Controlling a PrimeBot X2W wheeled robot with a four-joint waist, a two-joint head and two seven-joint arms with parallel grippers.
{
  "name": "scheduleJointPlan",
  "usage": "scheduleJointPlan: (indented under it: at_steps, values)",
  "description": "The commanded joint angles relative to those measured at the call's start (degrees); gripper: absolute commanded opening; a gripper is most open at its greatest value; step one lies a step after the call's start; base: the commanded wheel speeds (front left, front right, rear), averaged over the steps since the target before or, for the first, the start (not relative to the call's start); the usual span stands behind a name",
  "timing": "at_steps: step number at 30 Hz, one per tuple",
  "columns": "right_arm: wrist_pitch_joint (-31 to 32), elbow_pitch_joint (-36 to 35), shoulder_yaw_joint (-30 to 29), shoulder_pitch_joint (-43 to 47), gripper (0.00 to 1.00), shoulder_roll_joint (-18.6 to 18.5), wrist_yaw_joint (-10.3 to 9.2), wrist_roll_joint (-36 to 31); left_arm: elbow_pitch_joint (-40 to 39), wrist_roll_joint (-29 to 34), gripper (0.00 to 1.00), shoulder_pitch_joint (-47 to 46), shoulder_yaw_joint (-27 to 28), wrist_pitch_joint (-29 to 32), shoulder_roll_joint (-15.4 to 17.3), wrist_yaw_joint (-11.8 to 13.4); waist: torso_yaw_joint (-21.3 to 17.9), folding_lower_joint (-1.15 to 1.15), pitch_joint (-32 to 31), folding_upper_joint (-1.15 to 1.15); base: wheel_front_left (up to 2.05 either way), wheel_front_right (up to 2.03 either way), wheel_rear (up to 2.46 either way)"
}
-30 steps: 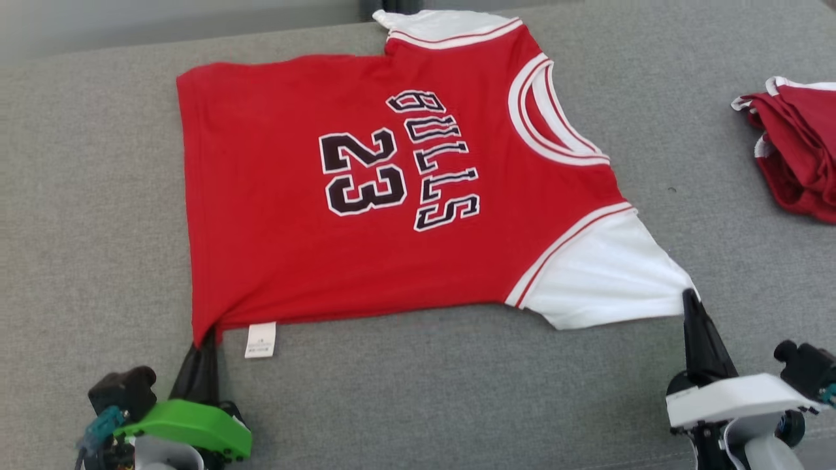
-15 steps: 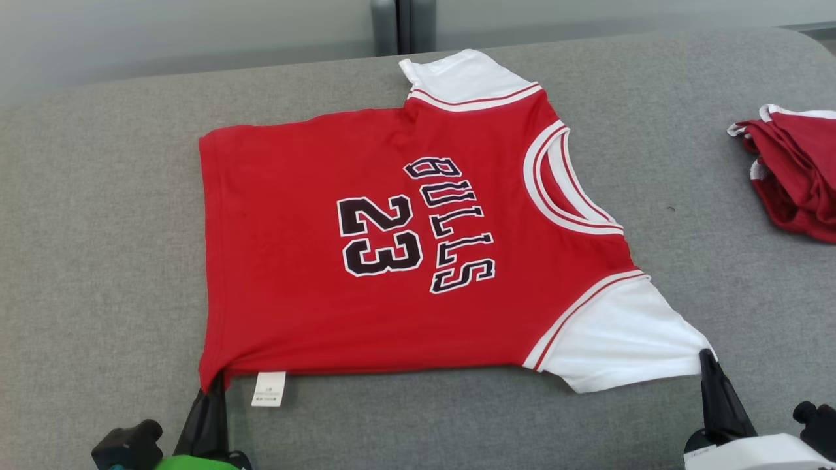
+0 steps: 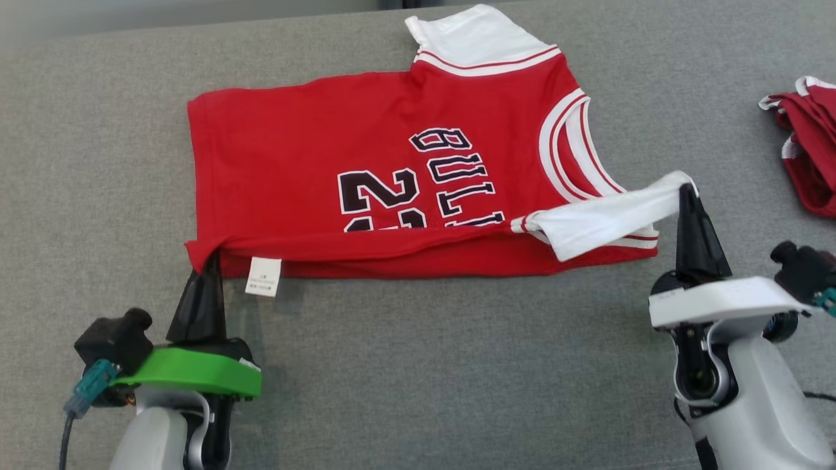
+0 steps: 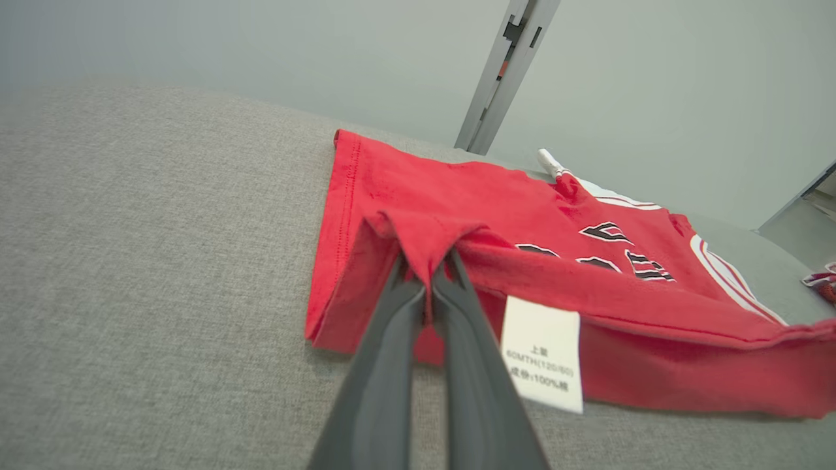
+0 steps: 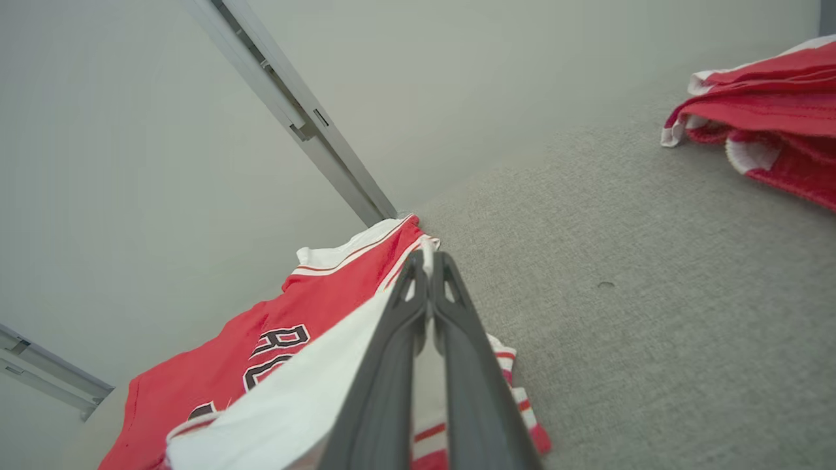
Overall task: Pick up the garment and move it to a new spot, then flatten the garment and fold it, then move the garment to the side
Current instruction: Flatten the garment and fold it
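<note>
Left end effector (image 3: 210, 258) and right end effector (image 3: 684, 189) each clamp the garment (image 3: 294, 150) (near side lifted); advance both evenly toward the far edge of the tabletop (image 3: 457, 365).

Matt cloth jersey (image 3: 313, 143), rough fabric surface (image 3: 418, 365)

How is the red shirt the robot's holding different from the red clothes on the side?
The shirt lies spread out; the pile is bunched up. The shirt shows black lettering; the pile shows none. The left gripper and right gripper pinch the shirt; nothing in view touches the pile. Both are red with white trim.
</note>
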Motion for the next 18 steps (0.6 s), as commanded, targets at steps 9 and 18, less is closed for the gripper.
scheduleJointPlan:
  at_steps: [9,18]
  values:
    - [-0.2,8.3,0.0,-13.2,0.0,-0.3,-0.06,-5.6,5.5,-1.1,0.0,-8.4,-1.0,-0.2,1.1,0.2,1.6,0.0,5.4,0.0,0.0,0.0,0.0]
    - [-0.2,11.6,-1.3,-19.5,0.0,-0.3,-0.06,-10.3,8.5,-1.2,0.0,-11.7,-0.8,-0.2,1.4,0.2,1.8,0.0,7.2,0.0,0.0,0.0,0.0]
